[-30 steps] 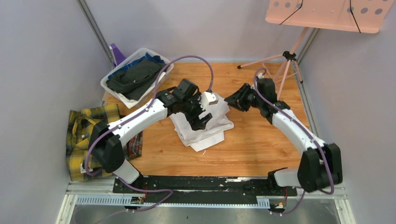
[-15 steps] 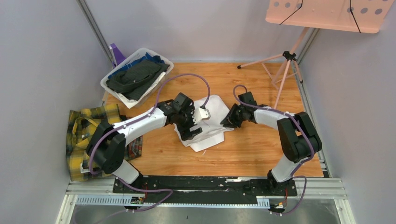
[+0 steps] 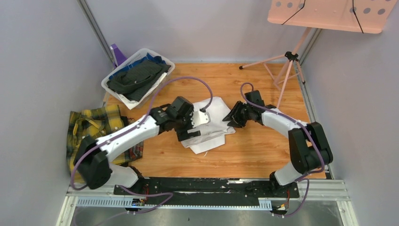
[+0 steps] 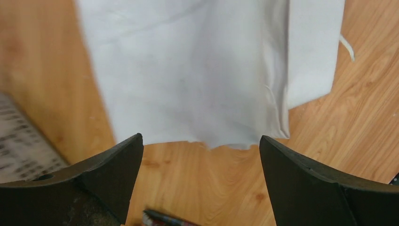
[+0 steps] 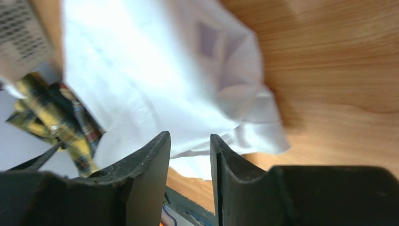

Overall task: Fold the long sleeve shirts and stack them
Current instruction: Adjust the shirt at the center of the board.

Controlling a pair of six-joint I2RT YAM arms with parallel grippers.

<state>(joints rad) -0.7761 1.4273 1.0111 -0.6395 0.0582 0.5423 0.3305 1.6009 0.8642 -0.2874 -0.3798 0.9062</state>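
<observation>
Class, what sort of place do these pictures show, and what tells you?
Probably a robot lab test cell, not a home: left arm and right arm bolted to a rail at a wooden table, plain walls closing it in, a pink stand.

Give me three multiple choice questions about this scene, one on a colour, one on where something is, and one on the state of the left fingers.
1. The clothes in the basket are:
A. pink
B. white
C. dark

2. The plaid shirt lies:
A. at the left edge of the table, apart from the white shirt
B. on top of the white shirt
C. in the basket

3. The left fingers are:
A. shut on the white shirt
B. open, with nothing between them
C. shut on the plaid shirt

Answers:
1 C, the top view shows dark cloth filling the basket.
2 A, bare wood separates it from the white shirt.
3 B, the left wrist view shows a wide empty gap.
</observation>
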